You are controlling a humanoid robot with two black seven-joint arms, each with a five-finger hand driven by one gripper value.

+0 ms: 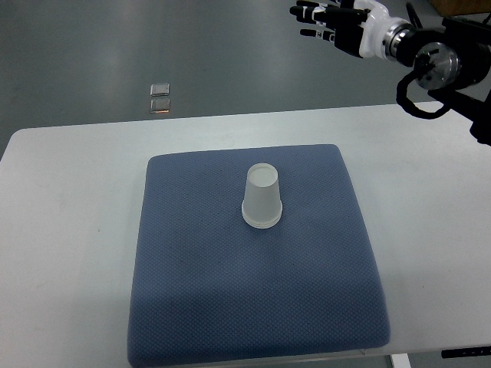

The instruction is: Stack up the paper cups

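White paper makes up the only cup (262, 198) in view, standing upside down, base up and rim down, near the middle of a blue textured mat (199, 307) that covers part of the pale desk (69, 230). Whether it is one cup or several already nested cannot be told from above, though the thickened band at the rim hints at more than one layer. Set inverted on the soft mat, it sits steady and presents a tapered top that another cup could slip over easily. The right hand (331, 21) hangs at the upper right, beyond the far edge of the desk and well apart from the cup, its dark fingers (307, 13) spread loosely and holding nothing. That high, withdrawn pose keeps the arm out of the working area. No left arm shows in the picture. Two small square objects (159, 97) lie on the grey floor past the desk, and they look unrelated to the stacking. No loose second cup is visible, so the stacking may well be finished.
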